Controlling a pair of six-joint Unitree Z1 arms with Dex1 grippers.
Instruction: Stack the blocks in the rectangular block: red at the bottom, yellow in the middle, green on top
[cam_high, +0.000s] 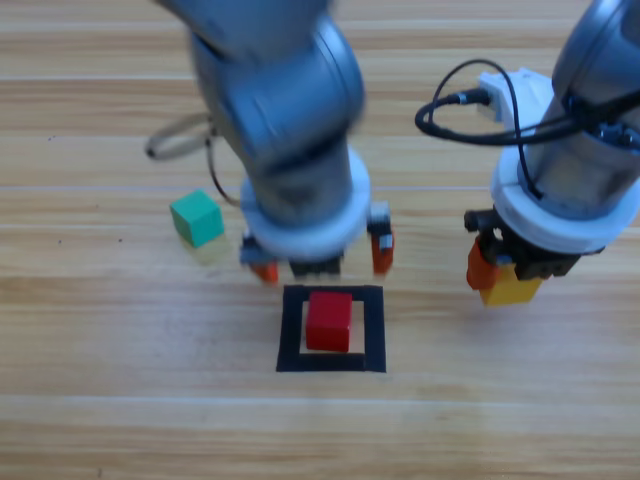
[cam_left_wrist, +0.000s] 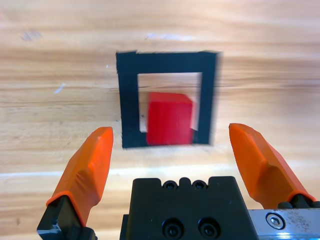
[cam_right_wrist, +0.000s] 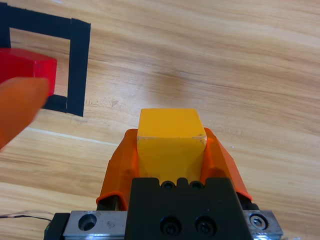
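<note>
The red cube (cam_high: 328, 320) (cam_left_wrist: 170, 118) (cam_right_wrist: 25, 64) sits inside the black tape rectangle (cam_high: 291, 330) (cam_left_wrist: 128, 100) (cam_right_wrist: 79, 70). Just behind it, my left gripper (cam_high: 322, 258) (cam_left_wrist: 172, 150) stands open, with nothing between its jaws. To the right of the rectangle, my right gripper (cam_high: 500, 280) (cam_right_wrist: 171, 150) is shut on the yellow cube (cam_high: 512, 288) (cam_right_wrist: 170, 140) and holds it near the table. The teal-green cube (cam_high: 196, 218) rests on the table at the left, apart from both grippers.
A grey cable (cam_high: 180, 135) loops from the left arm behind the green cube. A black cable (cam_high: 470, 115) hangs off the right arm. Bare wood lies in front of the rectangle.
</note>
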